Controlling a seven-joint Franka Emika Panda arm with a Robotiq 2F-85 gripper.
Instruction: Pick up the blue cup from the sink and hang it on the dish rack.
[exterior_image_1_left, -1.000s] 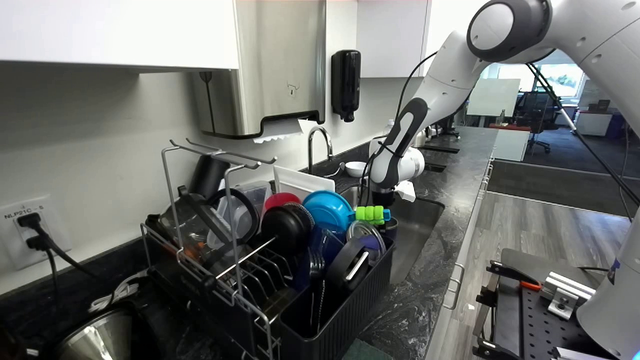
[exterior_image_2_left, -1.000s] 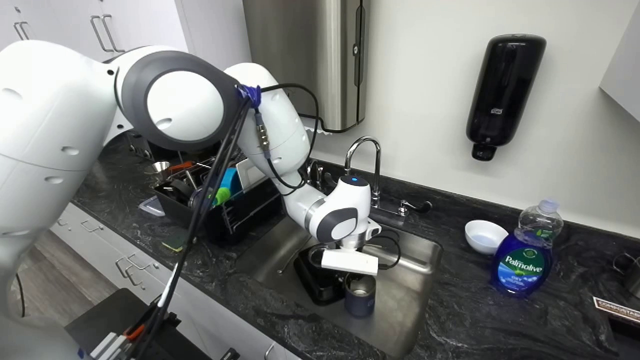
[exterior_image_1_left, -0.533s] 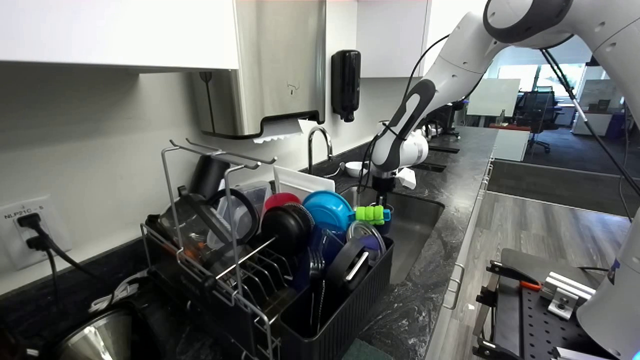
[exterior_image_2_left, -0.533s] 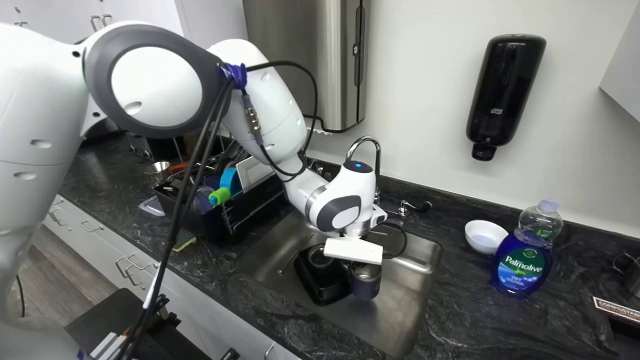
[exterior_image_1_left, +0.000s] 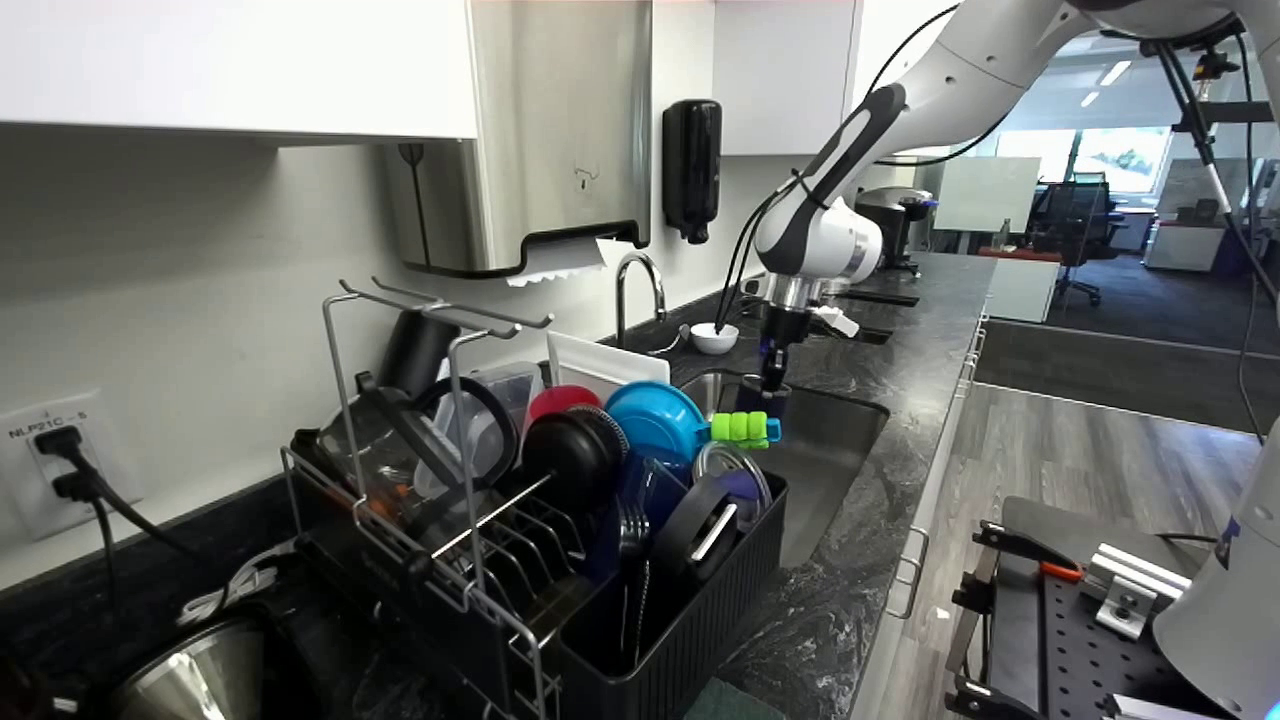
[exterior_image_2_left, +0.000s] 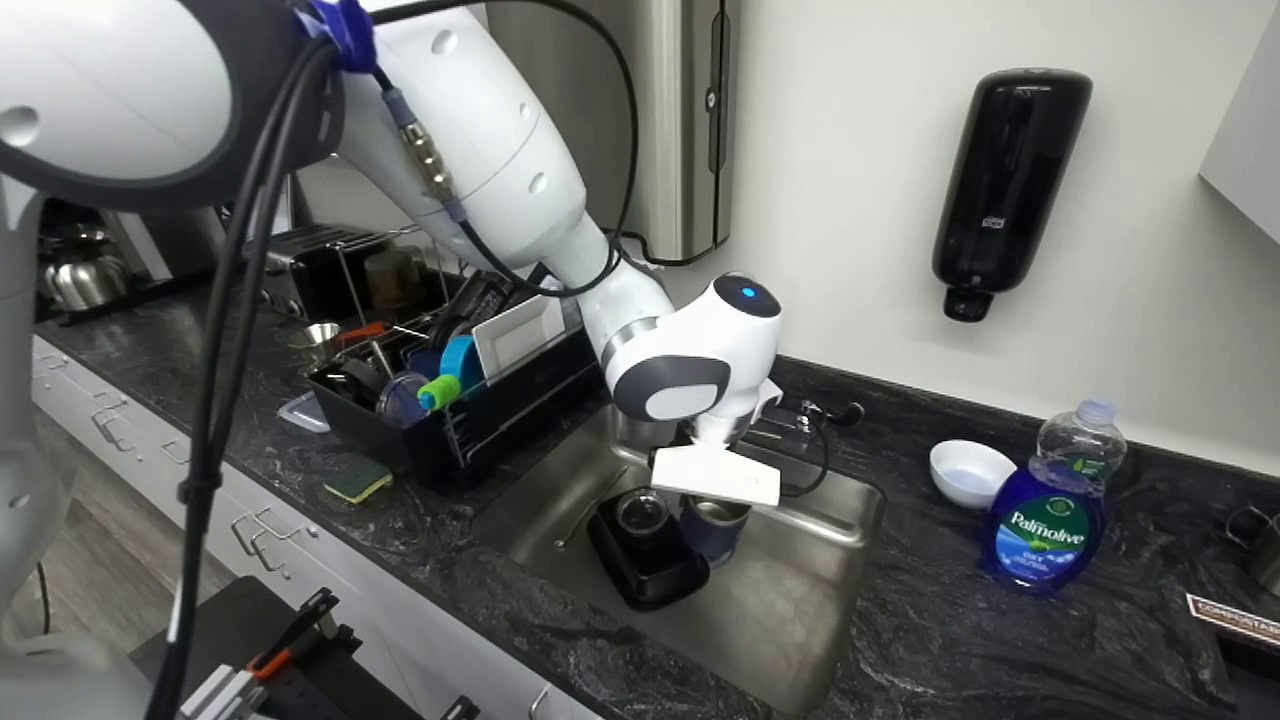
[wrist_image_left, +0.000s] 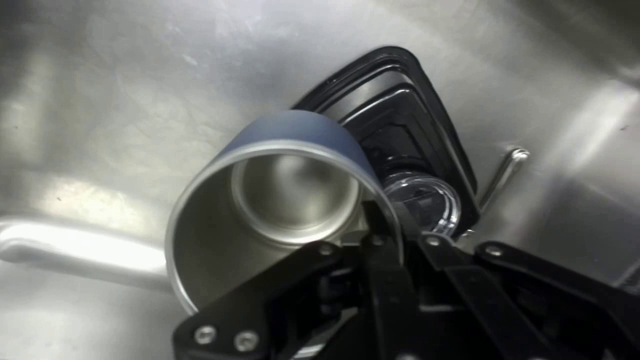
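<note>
Raised since the earlier frame, the round-walled navy-blue cup (exterior_image_1_left: 755, 399) hangs from the black two-fingered gripper (exterior_image_1_left: 774, 378) over the brushed-steel sink (exterior_image_1_left: 830, 460) in an exterior view. In an exterior view, it is beside a black rectangular plastic container (exterior_image_2_left: 643, 565), apart from the black, silver-framed dish rack (exterior_image_2_left: 525, 405). In the wrist view, the jaws pinch its wall, one finger (wrist_image_left: 373, 217) inside.

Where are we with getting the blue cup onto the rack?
Done, by the look of it: the tool is shut on the wall of the blue cup, one finger inside. In hand: the lift, as the cup hangs tilted over the sink, apparently off its floor. Left: carrying it to the dish rack, crowded beside the sink, and hanging it there.
</note>
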